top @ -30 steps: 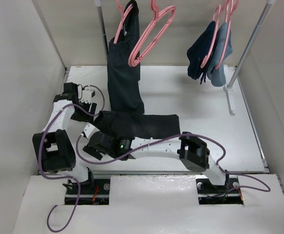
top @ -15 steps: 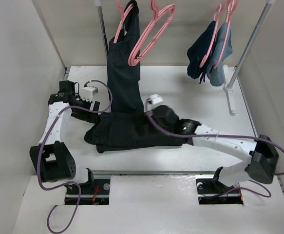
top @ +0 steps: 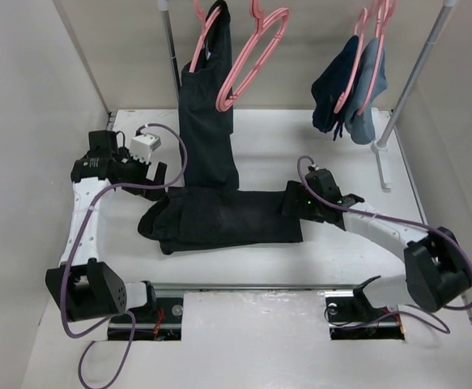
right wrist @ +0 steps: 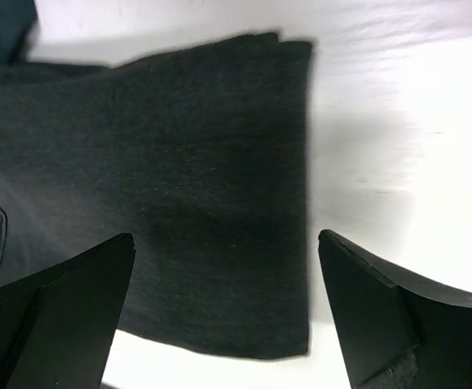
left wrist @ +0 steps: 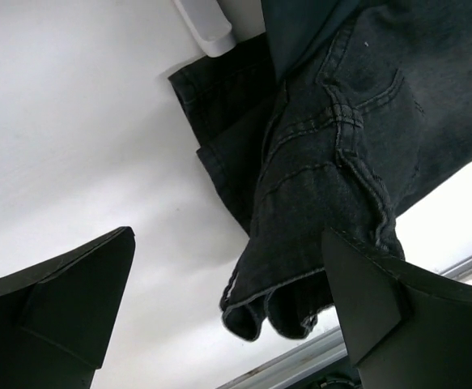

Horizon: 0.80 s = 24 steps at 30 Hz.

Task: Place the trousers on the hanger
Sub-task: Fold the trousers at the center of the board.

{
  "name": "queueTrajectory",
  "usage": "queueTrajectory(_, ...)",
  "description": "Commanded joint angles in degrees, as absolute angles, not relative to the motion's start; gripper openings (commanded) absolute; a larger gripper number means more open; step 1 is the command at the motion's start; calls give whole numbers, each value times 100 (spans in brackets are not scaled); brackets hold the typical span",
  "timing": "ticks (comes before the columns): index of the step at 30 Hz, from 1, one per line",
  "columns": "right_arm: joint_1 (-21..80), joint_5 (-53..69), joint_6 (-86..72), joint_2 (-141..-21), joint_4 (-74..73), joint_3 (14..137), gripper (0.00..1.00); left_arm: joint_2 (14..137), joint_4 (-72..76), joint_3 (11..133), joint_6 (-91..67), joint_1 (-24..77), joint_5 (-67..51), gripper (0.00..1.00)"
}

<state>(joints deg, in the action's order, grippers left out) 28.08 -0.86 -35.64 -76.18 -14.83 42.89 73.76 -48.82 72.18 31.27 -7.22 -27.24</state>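
Note:
The black trousers (top: 227, 219) lie folded flat across the table, waist end at the left and leg ends at the right. My left gripper (top: 156, 172) is open and empty just behind the waist end, which shows with its seams in the left wrist view (left wrist: 325, 194) between the open fingers (left wrist: 65, 300). My right gripper (top: 291, 203) is open and empty above the leg ends, seen in the right wrist view (right wrist: 187, 203). An empty pink hanger (top: 256, 53) hangs on the back rail, above and behind the trousers.
Another dark pair (top: 207, 121) hangs from a pink hanger at the back and reaches down to the table beside the trousers. Navy and blue garments (top: 349, 89) hang at the back right. Rack poles (top: 414, 77) stand on the table. Walls enclose both sides.
My right arm swung from the trousers' left end across to their right end. The trousers now lie stretched out flatter. My left gripper rose and drew back a little.

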Motion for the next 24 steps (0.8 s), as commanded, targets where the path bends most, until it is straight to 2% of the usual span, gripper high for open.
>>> queueTrajectory(1, 2690, 518, -3533, -7988, -915, 4307, 100, 7383, -4504, 6787, 2893, -616, -3008, 100)
queueTrajectory(2, 2585, 519, -3594, -8085, -862, 4307, 98, 7574, -4283, 6594, 2796, -546, -2788, 100)
queueTrajectory(5, 2339, 658, -3656, -8489, -861, 4307, 81, 7961, -3850, 6188, 2610, -475, -2206, 99)
queueTrajectory(6, 2338, 711, -3656, -8647, -861, 4307, 72, 8207, -3850, 6135, 2610, -475, -2206, 96)
queueTrajectory(7, 2268, 764, -3656, -8709, -861, 4307, 54, 8279, -3911, 6135, 2610, -475, -2284, 93)
queueTrajectory(9, 2268, 826, -3656, -8771, -861, 4307, 31, 8279, -3911, 6064, 2610, -475, -2364, 71)
queueTrajectory(10, 2268, 826, -3656, -8771, -861, 4307, 13, 8279, -3911, 6064, 2558, -475, -2364, 61)
queueTrajectory(11, 2268, 826, -3717, -8702, -861, 4246, 5, 8279, -3850, 6064, 2558, -475, -2286, 50)
queueTrajectory(12, 2268, 826, -3718, -8623, -861, 4184, 0, 8279, -3850, 6064, 2558, -475, -2207, 26)
queueTrajectory(14, 2268, 826, -3771, -8281, -940, 4131, 0, 8227, -3902, 6064, 2558, -536, -1970, 8)
queueTrajectory(16, 2057, 773, -3831, -7999, -1106, 3920, 0, 8174, -3964, 6064, 2558, -597, -1347, 0)
queueTrajectory(19, 1750, 1010, -3780, -7463, -1405, 3806, 0, 8121, -4192, 6117, 2610, -756, -625, 0)
queueTrajectory(24, 1547, 1063, -3524, -6821, -2618, 3937, 0, 8025, -4824, 6292, 2725, -957, -281, 0)
